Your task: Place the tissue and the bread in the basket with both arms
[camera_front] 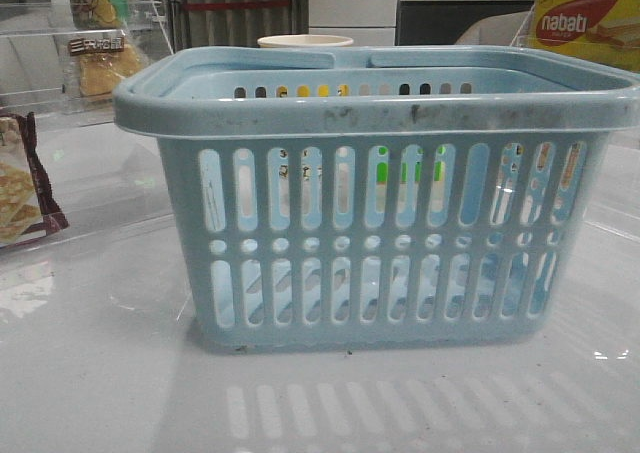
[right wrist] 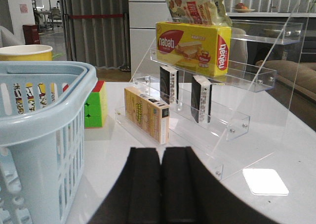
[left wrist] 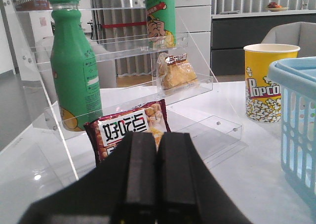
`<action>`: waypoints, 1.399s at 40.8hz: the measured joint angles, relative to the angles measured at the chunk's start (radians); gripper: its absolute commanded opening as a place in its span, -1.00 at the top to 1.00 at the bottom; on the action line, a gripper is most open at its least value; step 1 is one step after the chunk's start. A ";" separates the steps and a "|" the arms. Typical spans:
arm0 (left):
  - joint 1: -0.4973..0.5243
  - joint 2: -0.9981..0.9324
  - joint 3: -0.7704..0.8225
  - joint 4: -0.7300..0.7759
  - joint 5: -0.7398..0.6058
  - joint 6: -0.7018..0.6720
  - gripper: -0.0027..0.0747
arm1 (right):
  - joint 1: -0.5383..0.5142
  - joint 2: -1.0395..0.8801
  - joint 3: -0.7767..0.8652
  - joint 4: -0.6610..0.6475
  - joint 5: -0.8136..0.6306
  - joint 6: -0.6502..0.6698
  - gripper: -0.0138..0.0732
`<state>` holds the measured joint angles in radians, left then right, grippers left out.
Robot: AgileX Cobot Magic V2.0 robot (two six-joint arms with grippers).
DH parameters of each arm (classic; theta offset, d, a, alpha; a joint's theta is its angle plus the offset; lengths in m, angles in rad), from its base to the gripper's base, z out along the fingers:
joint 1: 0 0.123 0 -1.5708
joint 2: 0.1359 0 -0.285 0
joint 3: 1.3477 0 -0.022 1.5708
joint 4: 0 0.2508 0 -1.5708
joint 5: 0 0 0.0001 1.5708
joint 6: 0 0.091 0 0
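Yellow "nabati" box [right wrist: 193, 47] on shelf; "Popco" cup [left wrist: 266, 82] beside basket [left wrist: 301, 125].

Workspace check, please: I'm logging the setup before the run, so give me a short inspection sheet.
Surface: glossy white table.
Job's things: basket at centre; bread on a clear shelf; tissue not identified.
Clutter: green bottle, cracker packet, popcorn cup, puzzle cube, wafer box.
Grippers: left end effector and right end effector shut, empty.
Cables: nothing seen.
Surroundings: curtains, cabinets.
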<state>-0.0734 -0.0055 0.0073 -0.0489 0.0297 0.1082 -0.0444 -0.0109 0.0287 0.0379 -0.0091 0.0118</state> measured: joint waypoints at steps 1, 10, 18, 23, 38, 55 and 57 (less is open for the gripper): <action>0.000 0.000 0.000 0.000 0.000 0.000 0.69 | 0.000 0.000 0.000 0.000 0.000 0.000 0.55; 0.000 0.000 0.000 0.000 0.000 0.000 0.69 | 0.000 0.000 0.000 0.000 0.000 0.000 0.55; 0.000 0.000 0.000 0.000 0.000 0.000 0.69 | 0.000 0.000 0.000 0.000 0.000 0.000 0.55; 0.000 0.000 0.000 0.000 0.000 0.000 0.69 | 0.000 0.000 0.000 0.000 0.000 0.000 0.55; 0.000 0.000 -0.019 0.000 -0.037 0.000 0.69 | 0.000 0.000 -0.011 0.000 -0.015 0.000 0.55; 0.000 0.088 -0.475 0.000 0.166 0.000 0.69 | 0.000 0.058 -0.431 -0.020 0.195 -0.002 0.55; 0.000 0.132 -0.536 0.000 0.201 0.000 0.69 | 0.000 0.092 -0.480 -0.021 0.228 -0.002 0.55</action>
<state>-0.0734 0.1266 -0.5291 -0.0489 0.2312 0.1082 -0.0444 0.0806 -0.4517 0.0172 0.2185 0.0103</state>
